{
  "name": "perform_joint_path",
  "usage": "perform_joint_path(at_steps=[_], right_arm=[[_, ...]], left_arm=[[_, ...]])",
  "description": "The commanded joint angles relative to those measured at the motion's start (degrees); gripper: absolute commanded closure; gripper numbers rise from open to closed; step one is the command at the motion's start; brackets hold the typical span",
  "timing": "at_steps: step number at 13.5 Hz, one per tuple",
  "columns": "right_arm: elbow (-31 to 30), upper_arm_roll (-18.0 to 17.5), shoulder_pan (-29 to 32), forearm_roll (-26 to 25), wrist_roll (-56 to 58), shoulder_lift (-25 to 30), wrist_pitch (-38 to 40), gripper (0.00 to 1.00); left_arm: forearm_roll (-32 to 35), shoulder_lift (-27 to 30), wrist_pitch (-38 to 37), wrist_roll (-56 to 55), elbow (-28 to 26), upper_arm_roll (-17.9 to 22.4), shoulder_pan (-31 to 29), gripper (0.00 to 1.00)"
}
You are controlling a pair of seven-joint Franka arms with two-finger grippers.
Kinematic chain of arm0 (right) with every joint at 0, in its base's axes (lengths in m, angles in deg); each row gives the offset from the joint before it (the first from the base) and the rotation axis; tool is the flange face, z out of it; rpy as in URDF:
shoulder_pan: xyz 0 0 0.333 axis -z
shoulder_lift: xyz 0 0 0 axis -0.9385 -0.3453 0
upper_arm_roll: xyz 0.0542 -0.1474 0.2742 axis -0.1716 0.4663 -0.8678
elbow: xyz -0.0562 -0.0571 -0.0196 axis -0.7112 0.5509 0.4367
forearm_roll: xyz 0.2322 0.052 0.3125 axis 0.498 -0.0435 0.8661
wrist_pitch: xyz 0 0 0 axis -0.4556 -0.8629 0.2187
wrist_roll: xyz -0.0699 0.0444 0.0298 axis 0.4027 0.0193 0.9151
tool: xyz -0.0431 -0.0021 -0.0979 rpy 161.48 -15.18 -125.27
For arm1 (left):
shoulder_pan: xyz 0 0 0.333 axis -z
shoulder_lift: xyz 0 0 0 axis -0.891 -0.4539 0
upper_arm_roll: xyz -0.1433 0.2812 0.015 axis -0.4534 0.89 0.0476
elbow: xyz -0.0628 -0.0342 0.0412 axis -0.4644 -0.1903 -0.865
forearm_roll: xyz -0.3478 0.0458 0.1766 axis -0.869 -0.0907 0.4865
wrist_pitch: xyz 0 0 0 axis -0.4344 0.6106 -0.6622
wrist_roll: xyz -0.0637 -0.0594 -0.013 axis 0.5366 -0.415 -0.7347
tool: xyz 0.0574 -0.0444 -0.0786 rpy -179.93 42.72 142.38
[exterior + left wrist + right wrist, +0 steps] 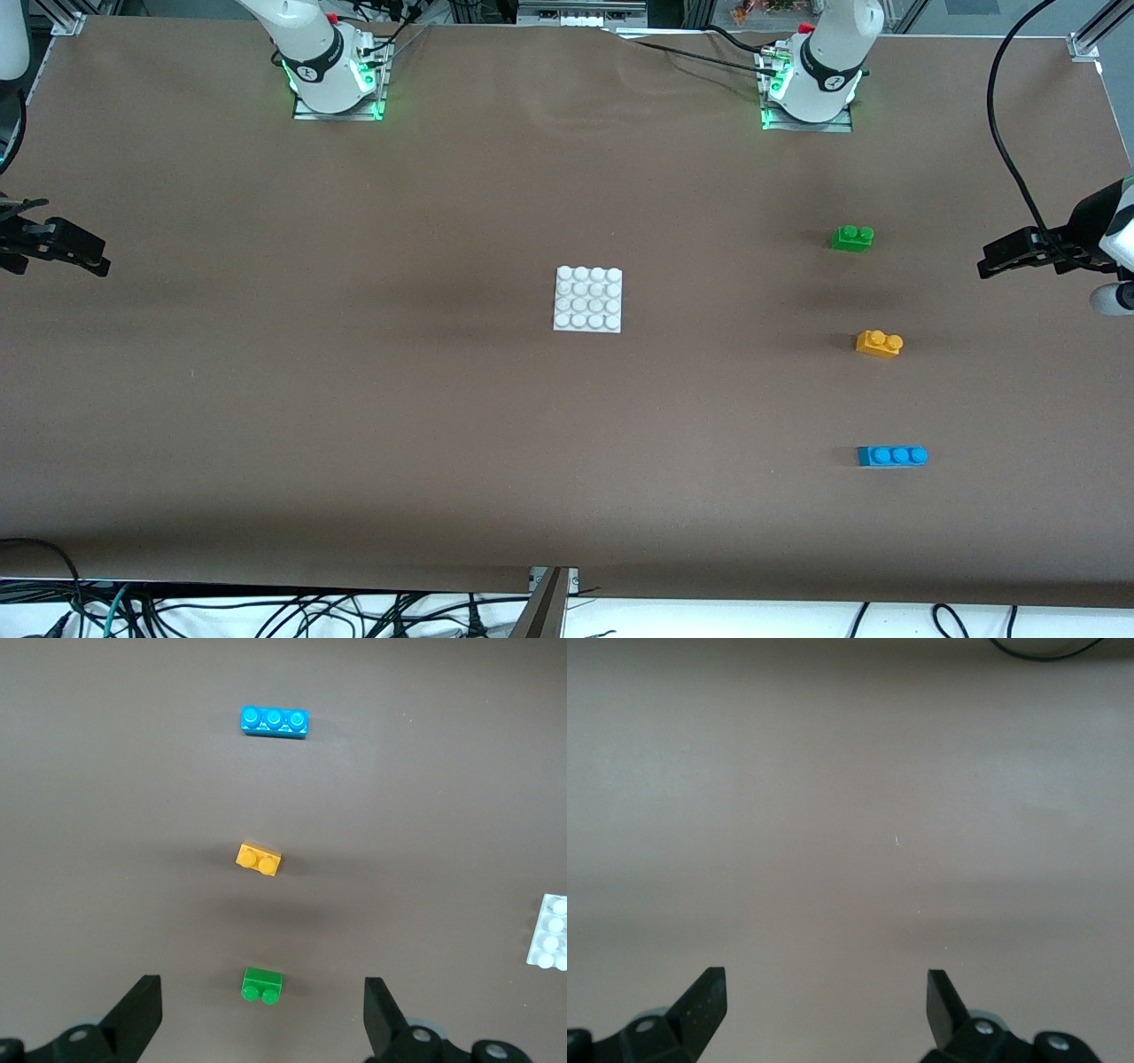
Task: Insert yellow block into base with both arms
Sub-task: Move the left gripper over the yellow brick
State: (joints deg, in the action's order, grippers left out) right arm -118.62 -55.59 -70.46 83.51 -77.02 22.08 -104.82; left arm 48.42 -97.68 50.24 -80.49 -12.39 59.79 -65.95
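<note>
My left gripper (pixel 997 263) hangs in the air over the table (pixel 354 425) at the left arm's end, fingers (pixel 137 1014) spread wide and holding nothing. My right gripper (pixel 89 257) hangs over bare tabletop at the right arm's end, also released and empty, its fingers (pixel 700 1005) well apart. Both arms wait at the table's ends.

The yellow block (pixel 879 343) lies flat on the table, studs up, toward the left arm's end. Taking the front view as a clock face centred on this block: the green brick (pixel 852 237) sits at about 12 o'clock, farther from the front camera; the blue brick (pixel 892 455) sits at about 6 o'clock, nearer to that camera. The three bricks form a loose row and do not touch one another.

The base (pixel 588 299) lies flat near the middle of the table, at about 9 o'clock from the yellow block and well apart from it. No brick stands on it.

In the left wrist view the green brick (pixel 262 984) shows between my open fingertips, with the yellow block (pixel 259 858) and the blue brick (pixel 275 721) in line with it.
</note>
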Motion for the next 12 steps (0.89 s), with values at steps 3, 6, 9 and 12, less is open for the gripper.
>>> perform_joint_path(at_steps=[3, 6, 9, 12], right_arm=[[1.06, -0.98, 1.01, -0.22, 0.56, -0.46, 0.92, 0.00], [1.06, -0.98, 1.01, -0.22, 0.56, -0.55, 0.83, 0.00], [1.06, -0.98, 1.01, -0.22, 0.56, -0.55, 0.83, 0.00], [1.06, -0.98, 1.01, -0.14, 0.47, -0.55, 0.83, 0.00]], left_arm=[[0.76, -0.31, -0.79, 0.38, -0.50, -0.50, -0.13, 0.00], [0.23, 0.04, -1.14, 0.38, -2.69, -0.50, -0.31, 0.00], [-0.47, 1.53, -1.06, 0.47, -6.12, -0.50, -0.40, 0.00], [-0.56, 1.97, -0.36, 0.47, -8.67, -0.50, -0.40, 0.00]])
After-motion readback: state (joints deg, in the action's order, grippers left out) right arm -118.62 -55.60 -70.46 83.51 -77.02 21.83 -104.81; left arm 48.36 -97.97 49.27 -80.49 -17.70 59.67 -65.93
